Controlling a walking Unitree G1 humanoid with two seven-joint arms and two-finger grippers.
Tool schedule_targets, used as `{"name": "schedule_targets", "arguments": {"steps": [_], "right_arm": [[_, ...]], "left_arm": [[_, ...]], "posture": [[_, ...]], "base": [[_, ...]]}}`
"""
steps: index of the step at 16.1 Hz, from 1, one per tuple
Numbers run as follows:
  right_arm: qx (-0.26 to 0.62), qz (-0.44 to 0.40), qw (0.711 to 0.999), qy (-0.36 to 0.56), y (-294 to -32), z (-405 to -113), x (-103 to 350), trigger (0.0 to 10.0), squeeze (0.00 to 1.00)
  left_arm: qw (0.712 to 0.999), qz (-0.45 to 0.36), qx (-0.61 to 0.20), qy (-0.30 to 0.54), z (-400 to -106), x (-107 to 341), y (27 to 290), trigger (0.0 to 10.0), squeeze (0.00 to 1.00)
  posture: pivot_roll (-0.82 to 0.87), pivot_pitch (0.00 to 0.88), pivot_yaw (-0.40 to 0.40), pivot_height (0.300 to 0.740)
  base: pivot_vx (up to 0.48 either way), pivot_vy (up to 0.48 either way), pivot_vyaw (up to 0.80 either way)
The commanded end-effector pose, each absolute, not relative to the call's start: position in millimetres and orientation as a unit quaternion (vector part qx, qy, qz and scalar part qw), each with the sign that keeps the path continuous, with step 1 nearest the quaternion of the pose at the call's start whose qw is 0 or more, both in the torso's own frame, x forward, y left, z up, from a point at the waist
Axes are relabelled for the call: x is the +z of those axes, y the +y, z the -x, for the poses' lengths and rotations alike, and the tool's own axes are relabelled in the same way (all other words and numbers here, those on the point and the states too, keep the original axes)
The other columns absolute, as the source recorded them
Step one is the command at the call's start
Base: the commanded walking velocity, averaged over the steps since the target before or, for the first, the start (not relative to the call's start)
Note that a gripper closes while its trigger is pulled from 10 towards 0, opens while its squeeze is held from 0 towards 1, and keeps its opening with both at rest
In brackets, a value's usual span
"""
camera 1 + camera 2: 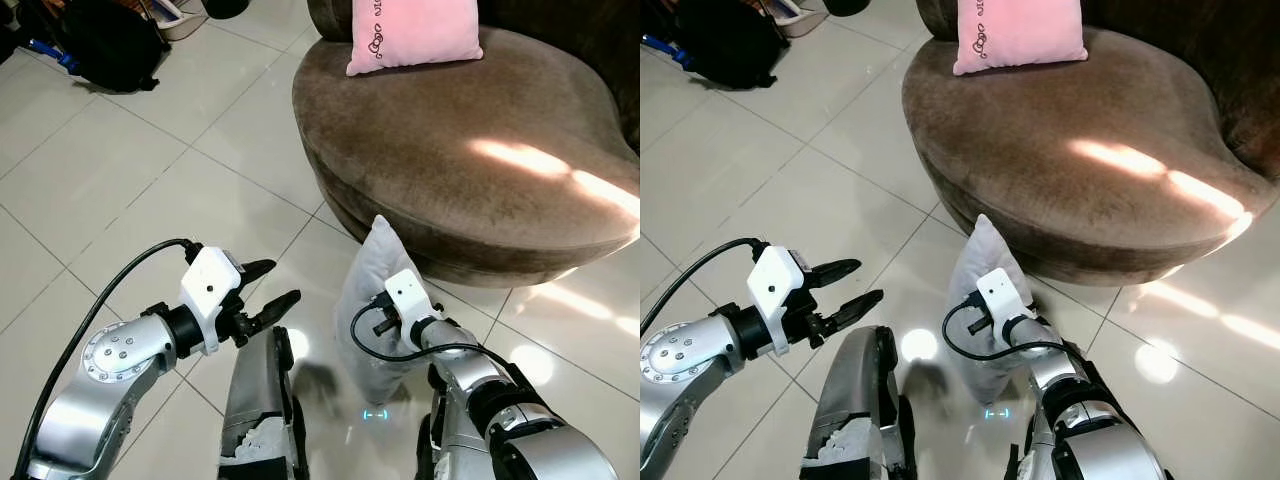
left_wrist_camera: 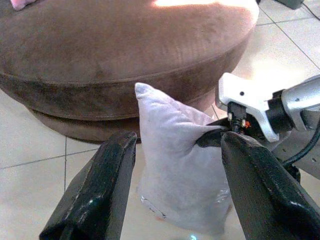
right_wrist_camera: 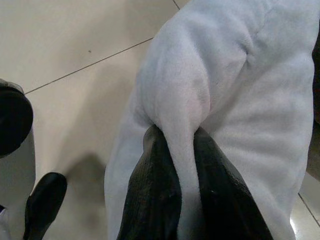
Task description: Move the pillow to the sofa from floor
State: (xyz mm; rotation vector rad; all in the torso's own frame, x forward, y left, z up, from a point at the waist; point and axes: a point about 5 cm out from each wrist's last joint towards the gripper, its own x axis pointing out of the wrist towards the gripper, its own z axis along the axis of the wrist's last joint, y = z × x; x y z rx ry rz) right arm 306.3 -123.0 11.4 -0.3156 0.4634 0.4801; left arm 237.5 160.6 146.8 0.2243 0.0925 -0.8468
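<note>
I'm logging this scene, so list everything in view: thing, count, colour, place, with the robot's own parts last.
white pillow: one, white, upright on the floor tiles in front of the sofa, pinched by the right claw.
pink pillow: one, pink with dark print, at the back of the sofa seat.
sofa: one, brown, rounded, ahead of the robot.
black bag: one, black, on the floor at far left.
floor: light glossy tiles with dark grout lines.
left claw: one, black fingers spread apart, held left of the white pillow, touching nothing.
right claw: one, black fingers closed on a fold of the white pillow.
</note>
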Motion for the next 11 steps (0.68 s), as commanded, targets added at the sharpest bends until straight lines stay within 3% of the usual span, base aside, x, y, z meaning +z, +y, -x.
{"name": "schedule_targets", "arguments": {"steps": [1, 7, 11], "right_arm": [[0.254, 0.141, 0.93, 0.226, -115, -303, 9, 0.0, 0.0], [0.295, 0.06, 0.944, 0.135, -110, -310, 41, 0.0, 0.0], [0.251, -0.089, 0.96, -0.083, -131, -304, 169, 0.0, 0.0]], "left_arm": [[0.908, -0.109, -0.399, 0.06, -239, 137, 162, 10.0, 0.0], [0.938, -0.091, -0.331, 0.043, -256, 126, 171, 10.0, 0.0], [0.948, -0.032, -0.314, -0.035, -256, 146, 145, 10.0, 0.0]], "posture": [[0.21, 0.199, 0.115, 0.56], [0.06, 0.081, 0.07, 0.56], [-0.06, 0.007, 0.074, 0.56]], "base": [[0.0, 0.0, 0.0], [0.0, 0.0, 0.0], [0.0, 0.0, 0.0]]}}
